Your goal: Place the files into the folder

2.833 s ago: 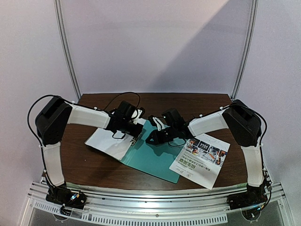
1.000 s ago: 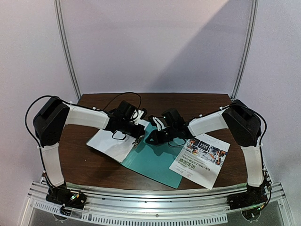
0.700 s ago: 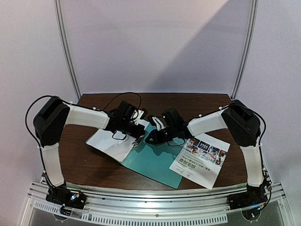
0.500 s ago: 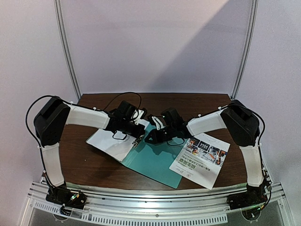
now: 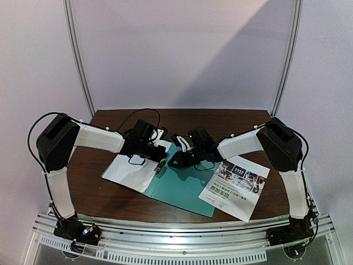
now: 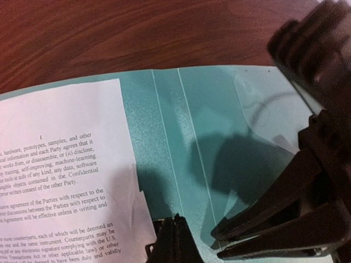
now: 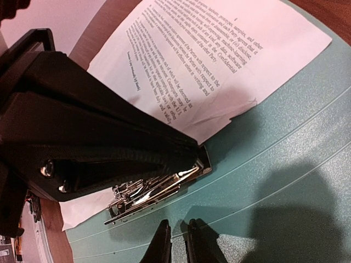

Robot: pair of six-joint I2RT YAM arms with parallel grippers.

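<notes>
Currently the bench [image 5: 94, 193] carries all the task items. At far left the text sheet [image 5: 128, 170] lies flat, resting on the left cover of the teal folder [image 5: 185, 187]. The left hand [image 7: 192, 152] is closed tight, jaws together, with its tip down at the end of the metal clip [image 7: 148, 194] on the folder's spine. It touches the clip, but I cannot tell whether it pinches any part of it. The clip sits at the torn-looking edge of the text sheet, on the teal surface. The folder lies open and flat at mid-bench, angled, with a clear film pocket visible in the left wrist view. The right hand [image 7: 177, 227] is just beside the left one, over the teal surface near the clip. Its jaws stand narrow, a slim gap showing teal, and nothing is seen between them. At far right the colour sheet [image 5: 234, 187] lies flat on the bench, its left edge over the folder's right edge, untouched by either hand.
</notes>
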